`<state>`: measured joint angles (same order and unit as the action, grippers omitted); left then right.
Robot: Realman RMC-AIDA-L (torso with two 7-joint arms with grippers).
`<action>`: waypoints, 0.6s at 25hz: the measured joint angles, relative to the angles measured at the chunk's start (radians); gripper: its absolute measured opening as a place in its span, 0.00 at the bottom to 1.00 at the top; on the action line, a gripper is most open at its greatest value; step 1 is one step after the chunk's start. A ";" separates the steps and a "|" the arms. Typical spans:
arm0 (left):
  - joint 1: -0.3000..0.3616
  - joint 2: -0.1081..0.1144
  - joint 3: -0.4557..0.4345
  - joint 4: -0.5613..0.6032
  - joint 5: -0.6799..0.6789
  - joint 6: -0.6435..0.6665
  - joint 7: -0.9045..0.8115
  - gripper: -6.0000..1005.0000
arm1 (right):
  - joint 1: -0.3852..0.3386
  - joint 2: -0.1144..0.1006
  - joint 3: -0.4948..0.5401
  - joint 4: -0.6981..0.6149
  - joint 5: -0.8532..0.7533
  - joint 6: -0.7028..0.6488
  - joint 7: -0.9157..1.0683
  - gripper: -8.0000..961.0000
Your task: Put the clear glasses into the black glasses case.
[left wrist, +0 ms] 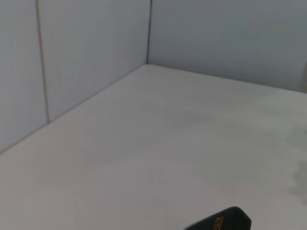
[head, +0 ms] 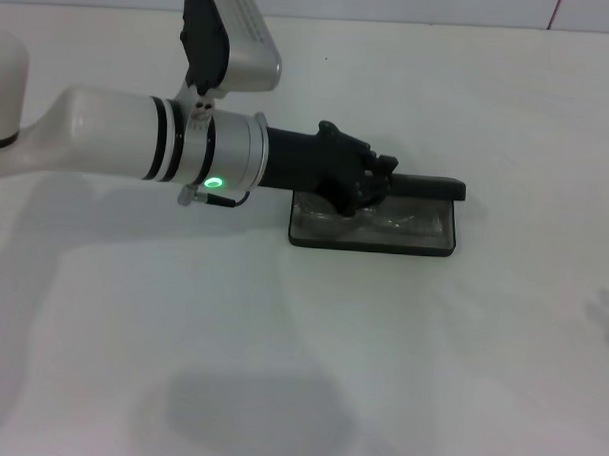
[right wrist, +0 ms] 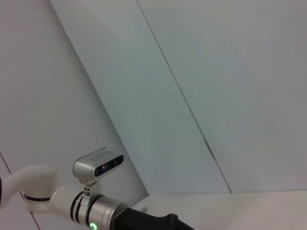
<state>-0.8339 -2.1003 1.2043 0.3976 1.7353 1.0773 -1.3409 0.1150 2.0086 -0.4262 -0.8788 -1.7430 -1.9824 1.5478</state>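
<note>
The black glasses case (head: 439,243) lies open at the middle of the white table, its lid (head: 431,186) standing up along the far side. Faint see-through shapes on the grey lining are the clear glasses (head: 400,223), lying inside the case. My left arm reaches in from the left, and my left gripper (head: 364,190) hangs low over the case's left half, right above the glasses. Its dark fingers blend into the case. The left arm (right wrist: 100,211) also shows in the right wrist view. My right gripper is out of view.
White table (head: 280,367) spreads all around the case. Pale wall panels (left wrist: 86,57) stand behind the table's far edge and meet in a corner. A black tip (left wrist: 225,223) pokes in at the edge of the left wrist view.
</note>
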 joint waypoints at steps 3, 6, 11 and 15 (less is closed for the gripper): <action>0.005 0.001 0.028 0.002 -0.003 0.004 0.001 0.23 | 0.003 0.000 0.000 0.002 -0.006 0.003 0.000 0.28; 0.009 -0.001 0.044 0.000 -0.002 0.004 0.001 0.23 | 0.006 -0.001 0.000 0.008 -0.006 0.003 0.000 0.28; 0.020 -0.002 0.063 -0.001 0.000 0.004 0.001 0.23 | 0.013 -0.001 0.000 0.018 -0.011 0.004 -0.002 0.29; 0.030 -0.002 0.064 0.000 -0.001 0.008 0.002 0.23 | 0.017 -0.001 0.000 0.025 -0.016 0.005 -0.005 0.30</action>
<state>-0.8035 -2.1022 1.2683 0.3972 1.7344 1.0853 -1.3393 0.1324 2.0078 -0.4264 -0.8534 -1.7590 -1.9776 1.5427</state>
